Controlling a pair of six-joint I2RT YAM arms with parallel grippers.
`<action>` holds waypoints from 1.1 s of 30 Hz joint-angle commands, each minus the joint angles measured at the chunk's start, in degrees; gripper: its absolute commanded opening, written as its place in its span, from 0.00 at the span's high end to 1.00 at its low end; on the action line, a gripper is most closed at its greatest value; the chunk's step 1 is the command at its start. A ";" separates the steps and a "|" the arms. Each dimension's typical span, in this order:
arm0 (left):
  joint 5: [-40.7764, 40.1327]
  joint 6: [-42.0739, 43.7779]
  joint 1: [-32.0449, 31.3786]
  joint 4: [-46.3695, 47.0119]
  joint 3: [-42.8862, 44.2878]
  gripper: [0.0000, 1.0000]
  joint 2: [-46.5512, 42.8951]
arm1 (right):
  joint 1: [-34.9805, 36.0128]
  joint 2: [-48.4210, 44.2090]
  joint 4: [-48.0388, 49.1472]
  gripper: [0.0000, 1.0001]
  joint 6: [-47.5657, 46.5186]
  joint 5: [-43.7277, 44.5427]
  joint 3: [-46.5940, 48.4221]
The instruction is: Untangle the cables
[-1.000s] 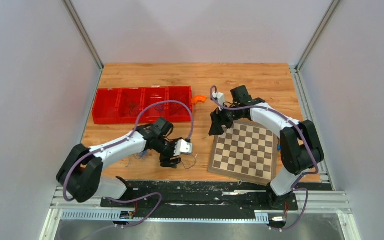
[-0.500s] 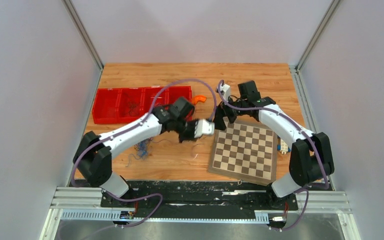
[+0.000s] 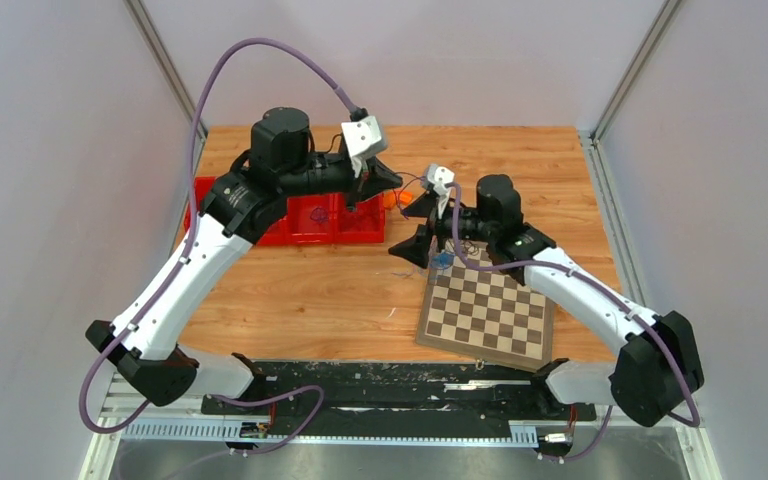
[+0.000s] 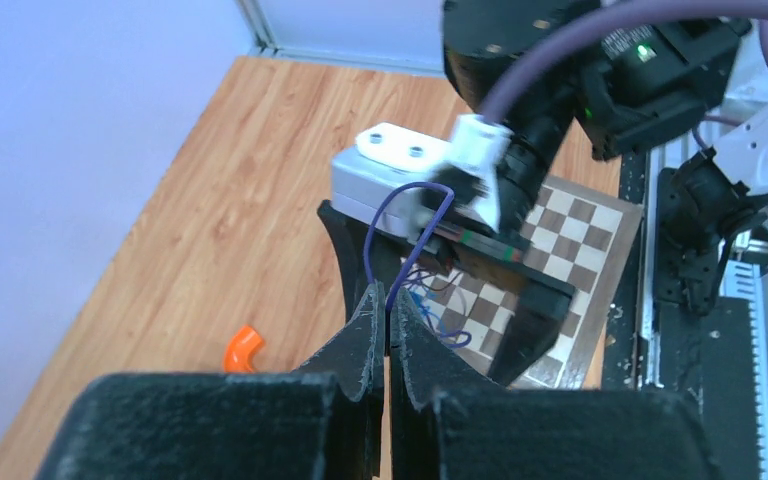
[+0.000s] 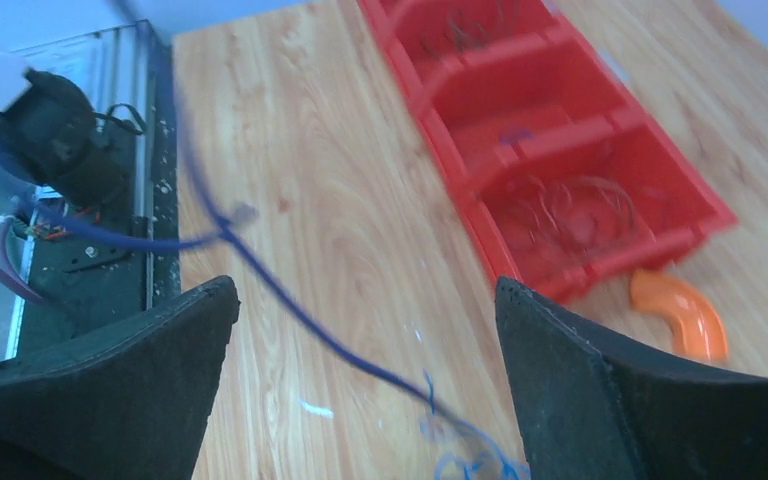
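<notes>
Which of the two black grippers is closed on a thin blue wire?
The left gripper: it is shut on the thin blue wire, which loops up from its tips. The right gripper is wide open.

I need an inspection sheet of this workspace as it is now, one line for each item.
Surface: wooden table.
Job's things: blue wire held above the table, its curly end near the chessboard; more wires lie in the red tray.
Clutter: orange pipe elbow beside the tray.
Claws: left claw shut on the blue wire; right claw open, the wire crossing before it.
Cables: purple hose along each arm.
Surroundings: pale walls; black rail at the near edge.
</notes>
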 commanded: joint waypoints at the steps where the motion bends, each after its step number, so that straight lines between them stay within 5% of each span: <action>1: 2.18 -10.27 2.52 4.00 1.37 1.00 -0.38 | 4.47 2.72 11.84 0.02 0.12 1.28 -0.28; 6: 7.88 -16.99 4.56 8.44 2.85 1.00 -1.39 | 5.65 11.37 12.83 0.36 -3.31 11.16 -0.79; 11: 11.20 -27.33 10.04 16.43 5.69 1.00 -2.55 | 5.24 17.13 12.93 0.72 -3.04 9.52 -3.60; 19: 12.70 -38.87 18.80 20.49 18.58 1.00 0.02 | 5.75 19.90 9.97 0.98 -4.26 8.11 -4.76; 32: 10.77 -39.52 22.46 23.11 26.33 1.00 1.35 | 5.17 15.57 -5.21 0.99 -10.69 4.84 -7.51; 33: 11.95 -39.46 22.52 22.93 27.44 1.00 1.61 | 4.98 14.66 -5.92 0.84 -10.69 4.61 -7.11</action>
